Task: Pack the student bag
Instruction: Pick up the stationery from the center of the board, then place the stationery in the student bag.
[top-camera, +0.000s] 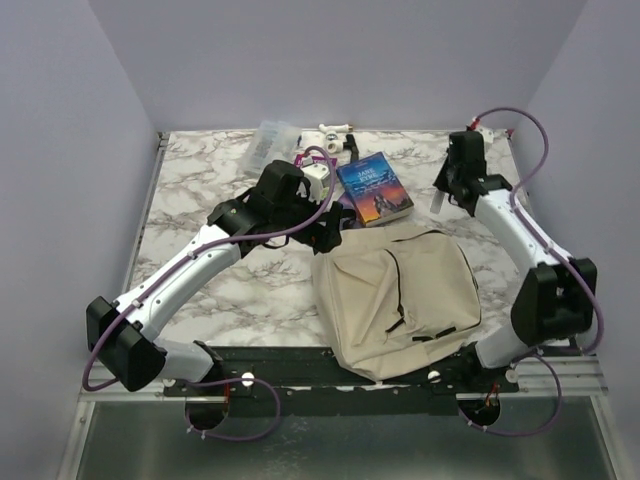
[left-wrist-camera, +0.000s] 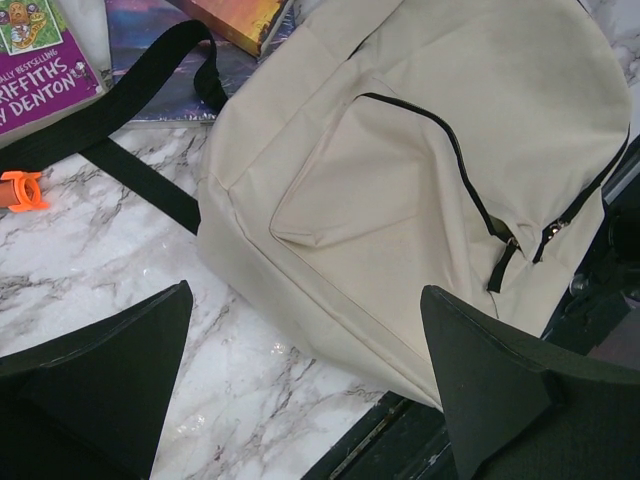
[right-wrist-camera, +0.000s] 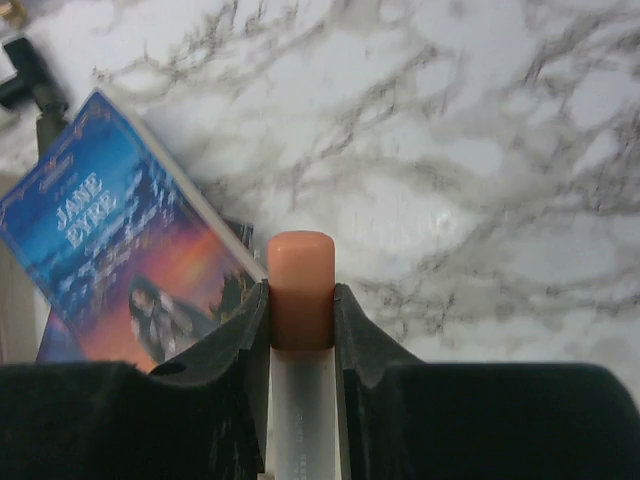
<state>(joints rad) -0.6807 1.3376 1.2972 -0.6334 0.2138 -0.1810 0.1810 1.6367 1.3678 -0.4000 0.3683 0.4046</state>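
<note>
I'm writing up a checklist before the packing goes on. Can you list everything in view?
backpack: one, beige with black zips and straps, flat at the near edge between the arms
blue book: one, blue and orange cover, "Jane Eyre", just beyond the backpack
purple book: one, purple, by the backpack's straps
clip: one, orange, on the table beside a strap
clear packet: one, transparent, far edge
small bits: two, one white and one black, far edge; too small to name
tube: one, peach cap, pale body, in the right hand
table: one, white marble pattern
left hand: black, open, over the backpack's edge
right hand: black, shut on the tube, right of the blue book
</note>
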